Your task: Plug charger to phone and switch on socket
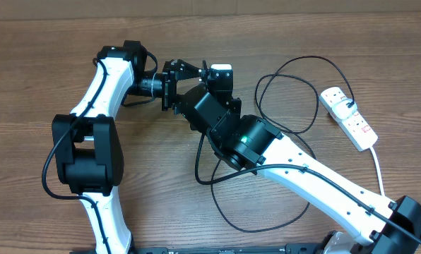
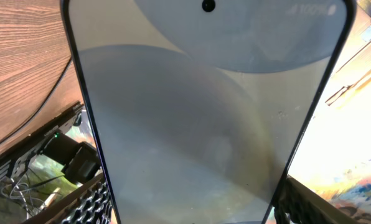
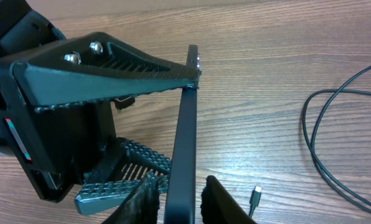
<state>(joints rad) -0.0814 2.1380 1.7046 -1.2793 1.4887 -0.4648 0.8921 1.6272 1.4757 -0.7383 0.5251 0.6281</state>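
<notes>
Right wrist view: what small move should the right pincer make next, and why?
Probably close the right pincer gently on the phone. Its fingers stand either side of the phone's thin edge, which the left pincer grips. The charger's connector tip lies loose on the table, so the phone likely needs steadying or handing over first.
</notes>
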